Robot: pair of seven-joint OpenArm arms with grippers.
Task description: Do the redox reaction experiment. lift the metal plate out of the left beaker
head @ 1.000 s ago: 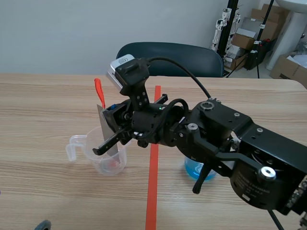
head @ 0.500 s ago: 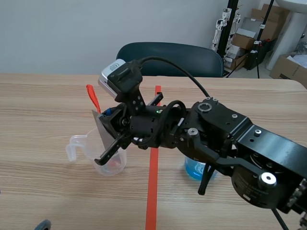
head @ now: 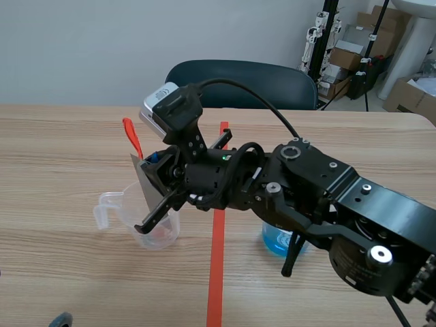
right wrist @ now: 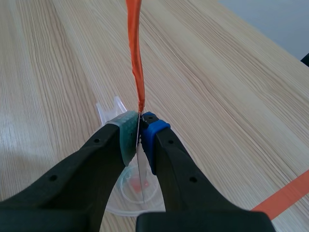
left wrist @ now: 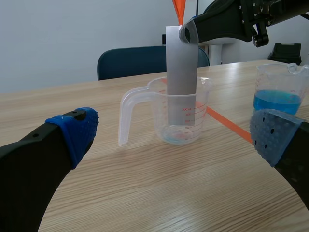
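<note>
Right gripper (right wrist: 139,128) pinches the metal plate (left wrist: 181,72), lower end inside the left beaker (left wrist: 155,116); next needs a straight upward lift.

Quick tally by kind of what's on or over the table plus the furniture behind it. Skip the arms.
Beakers: 2 (clear handled beaker, beaker with blue liquid)
Metal plate: 1
Chair: 1
Total: 4
</note>
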